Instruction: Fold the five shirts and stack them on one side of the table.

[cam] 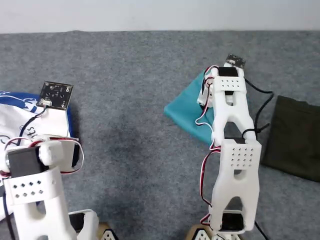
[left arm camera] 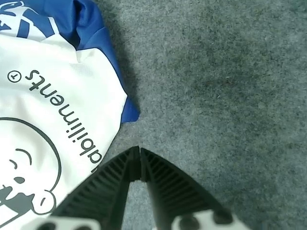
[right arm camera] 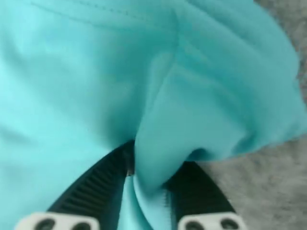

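The right gripper (right arm camera: 144, 165) has its jaws clenched on a raised fold of the teal shirt (right arm camera: 86, 86), and the cloth stands up between the two black fingers. This shirt lies bunched on the grey table cover (cam: 130, 150), a little right of the middle, under the right arm. The left gripper (left arm camera: 140, 152) has its jaws pressed together with nothing between them. It hangs over bare cover, just beside the edge of a white shirt with blue sleeves (left arm camera: 57, 110) at the left side. A dark green shirt (cam: 295, 137) lies at the right edge.
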### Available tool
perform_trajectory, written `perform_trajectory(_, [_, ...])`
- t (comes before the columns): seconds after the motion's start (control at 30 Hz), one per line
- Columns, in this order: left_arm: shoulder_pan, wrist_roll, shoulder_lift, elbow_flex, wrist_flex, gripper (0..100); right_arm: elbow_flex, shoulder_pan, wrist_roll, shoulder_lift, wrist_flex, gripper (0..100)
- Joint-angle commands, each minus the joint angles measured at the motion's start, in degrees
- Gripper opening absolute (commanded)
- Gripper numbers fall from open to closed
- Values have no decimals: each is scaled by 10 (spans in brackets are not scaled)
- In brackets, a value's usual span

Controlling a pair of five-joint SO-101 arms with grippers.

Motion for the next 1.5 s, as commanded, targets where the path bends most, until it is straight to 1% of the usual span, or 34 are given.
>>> perform_trajectory(0.0, [3,-4,1,-2,5,6,-2,-2,62,-50,38,9])
perform_trajectory(0.13, [4,-4,-1,-3,5,6,-2,-1,167,-110,98,9])
perform_trajectory(0.3, [4,-4,-2,-3,5,6,-2,23,331,-206,188,9])
perform_trajectory(0.37, [4,-4,-3,-3,5,6,1,48,372,-242,199,9])
perform_trajectory(0.5, [4,-4,-3,-3,6,6,2,119,442,-310,200,9])
perform_trajectory(0.67, [4,-4,-3,-3,6,6,2,198,540,-350,200,9])
perform_trajectory(0.87, [4,-4,-1,-3,6,6,2,285,609,-355,199,9])
perform_trajectory(1.07, [3,-4,-3,-3,6,6,2,352,649,-329,198,9])
perform_trajectory(1.27, [3,-4,-2,-3,6,6,1,394,656,-304,162,9])
perform_trajectory(1.47, [3,-4,-3,-3,6,6,0,403,656,-271,154,9])
